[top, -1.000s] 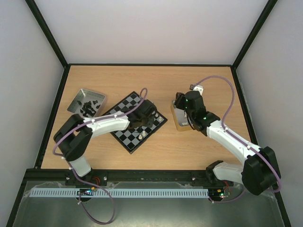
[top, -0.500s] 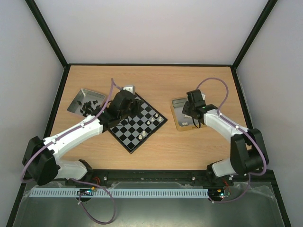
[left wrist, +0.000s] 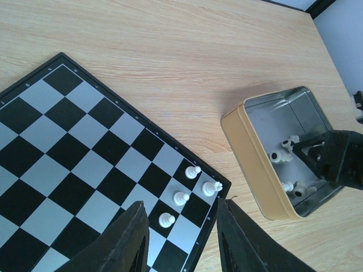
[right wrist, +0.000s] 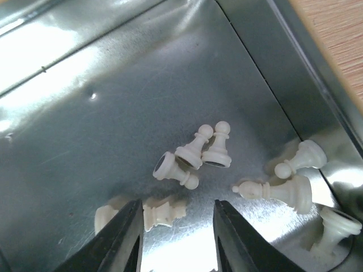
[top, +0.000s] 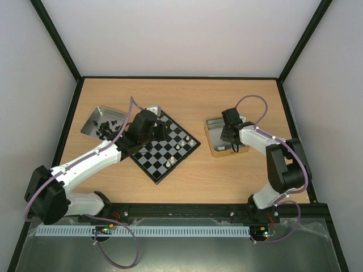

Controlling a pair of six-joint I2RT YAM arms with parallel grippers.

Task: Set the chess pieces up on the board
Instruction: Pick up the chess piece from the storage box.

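Note:
The board (top: pixel 154 163) lies askew at centre left, black and light grey checks. Several white chess pieces (left wrist: pixel 193 171) stand near its right corner, also seen from above (top: pixel 177 146). My left gripper (top: pixel 160 132) hovers over the board's far left part, open and empty (left wrist: pixel 181 243). More white pieces (right wrist: pixel 195 148) lie tipped over in a tan-rimmed metal tin (top: pixel 209 139). My right gripper (top: pixel 228 137) is low inside the tin, open (right wrist: pixel 178 238). A lying rook-like piece (right wrist: pixel 164 211) is between its fingers, close to the left one.
A shallow metal tray (top: pixel 94 115) with dark pieces stands at the far left. The tin's walls (right wrist: pixel 295 62) close in round my right gripper. In the left wrist view the tin (left wrist: pixel 249 153) sits just right of the board's corner.
My left gripper has drawn back from the board's right corner to its far left side. My right arm has folded in and its gripper sits lower in the tin.

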